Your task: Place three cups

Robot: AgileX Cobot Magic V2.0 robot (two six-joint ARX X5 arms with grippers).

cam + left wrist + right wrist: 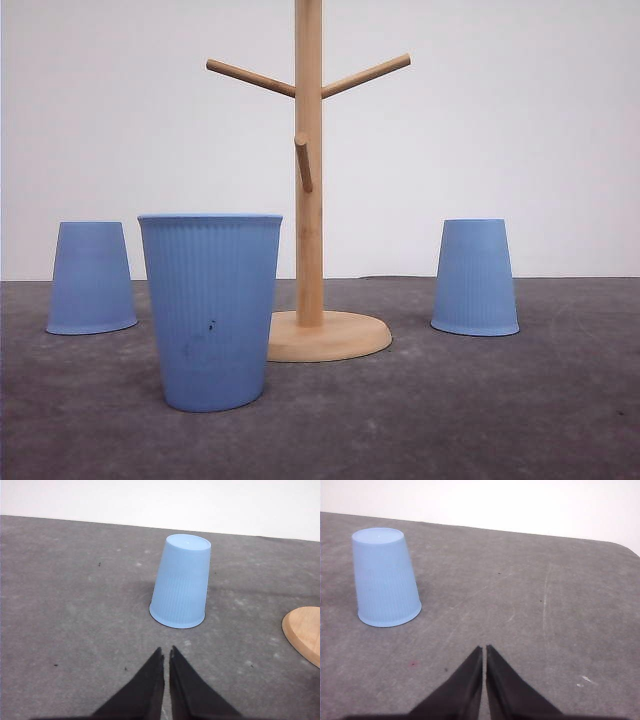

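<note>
**Three blue cups around a wooden rack, both grippers closed and empty**

While the left gripper [166, 652] hovers low over the grey table [520, 410] with its black fingers pressed nearly together and nothing between them, the left cup [180, 582] stands upside down on its rim a little way ahead of the fingertips. Seen from the front, that left cup [91, 278] sits far left. Nearer the camera, the middle cup [211, 310] stands upright, mouth up, just beside the round base of the wooden rack [310, 180], overlapping it in view. Right of the rack, apart from it, the right cup [475, 277] rests inverted. The right gripper [484, 649] is likewise narrowed to a slit, holding nothing, with the right cup [386, 577] off to one side of its tips.
</note>
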